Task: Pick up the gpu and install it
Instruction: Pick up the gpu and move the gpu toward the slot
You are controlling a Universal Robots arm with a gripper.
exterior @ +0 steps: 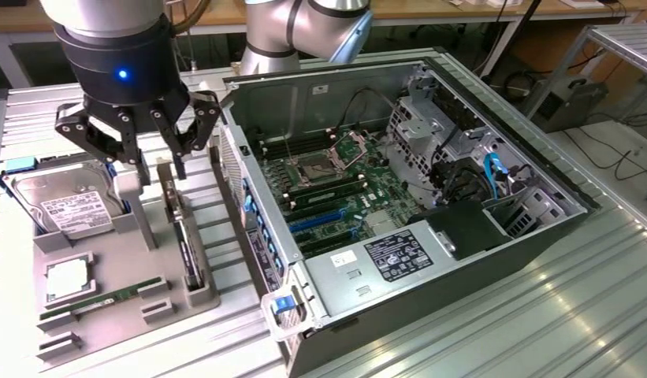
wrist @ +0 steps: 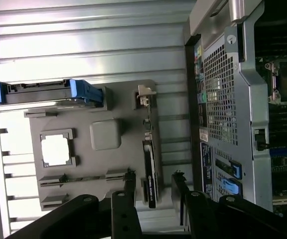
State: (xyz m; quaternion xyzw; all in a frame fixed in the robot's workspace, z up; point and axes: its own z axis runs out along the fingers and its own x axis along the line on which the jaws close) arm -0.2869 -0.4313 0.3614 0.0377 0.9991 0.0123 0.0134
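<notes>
1. The arm points straight down over the grey tray [exterior: 118,256], with the end effector [exterior: 162,173] wide open and holding nothing.
2. The gpu [exterior: 187,240] stands on edge in this tray, just under the fingers.

Ribbed metal tabletop [exterior: 575,315] (glossy), wooden bench [exterior: 429,9] behind, cables [exterior: 618,150] on floor

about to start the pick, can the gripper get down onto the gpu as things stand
Probably yes. The gripper hangs open right above the gpu, which stands on edge in the grey tray; the hard drive and computer case sit off to the sides.
</notes>
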